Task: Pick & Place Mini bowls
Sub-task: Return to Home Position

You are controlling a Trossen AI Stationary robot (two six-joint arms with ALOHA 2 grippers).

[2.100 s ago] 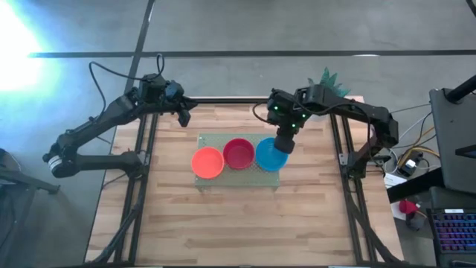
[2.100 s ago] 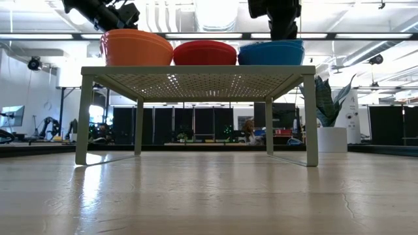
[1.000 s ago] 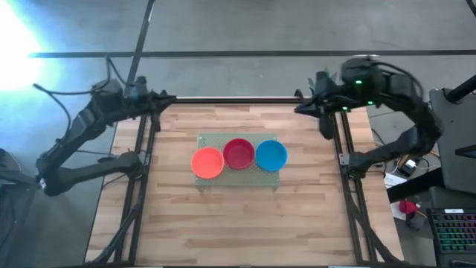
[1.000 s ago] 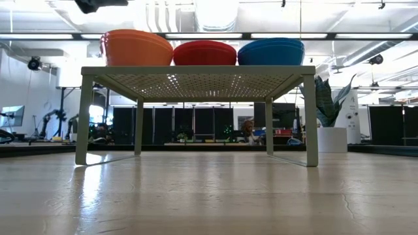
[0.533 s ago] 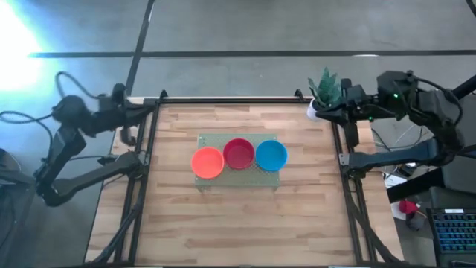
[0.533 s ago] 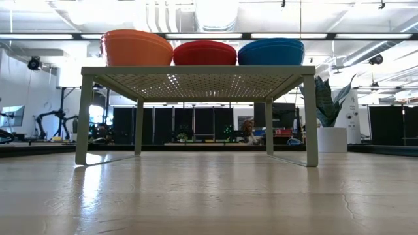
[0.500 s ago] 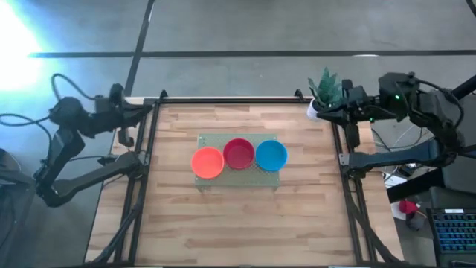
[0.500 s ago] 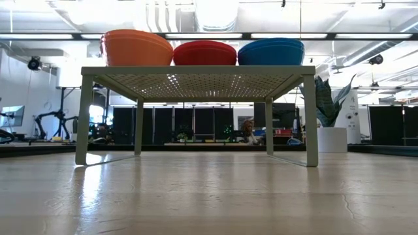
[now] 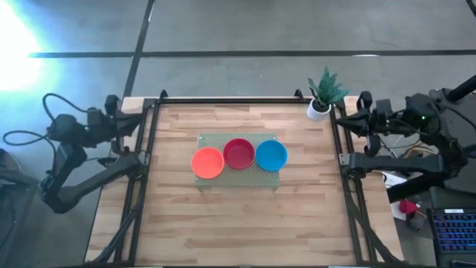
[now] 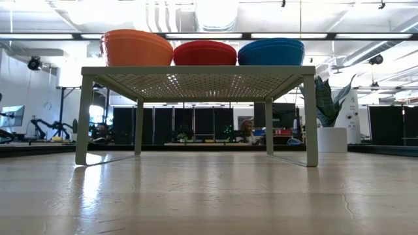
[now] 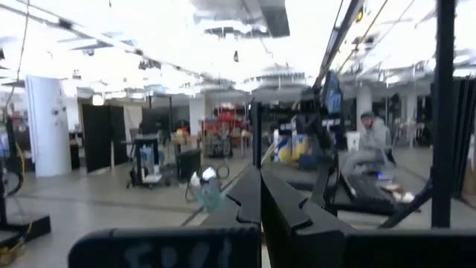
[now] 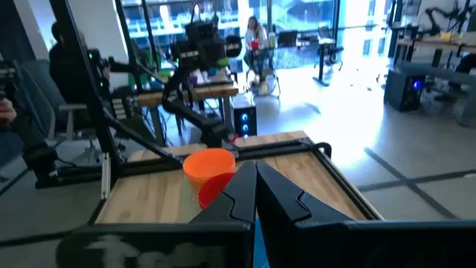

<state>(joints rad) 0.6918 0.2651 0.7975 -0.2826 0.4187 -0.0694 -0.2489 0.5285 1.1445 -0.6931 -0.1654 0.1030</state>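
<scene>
Three bowl stacks (image 9: 239,153) top the shelf (image 9: 208,140) on a wooden table (image 9: 223,223).

Glossy plastic mini bowls (image 10: 205,53), perforated matt metal shelf (image 10: 196,70), smooth wooden table (image 9: 238,223)

The orange mini bowls (image 9: 207,162), red mini bowls (image 9: 239,153) and blue mini bowls (image 9: 271,155) were each one solid colour. The shelf (image 10: 196,70) was pale green, its top patterned with a fine grid of holes. The counter (image 9: 238,223) showed light wood in narrow planks. The plant (image 9: 326,83) was green, its pot (image 9: 317,109) white. The left arm (image 9: 67,130) and right arm (image 9: 416,119) were dark.
</scene>
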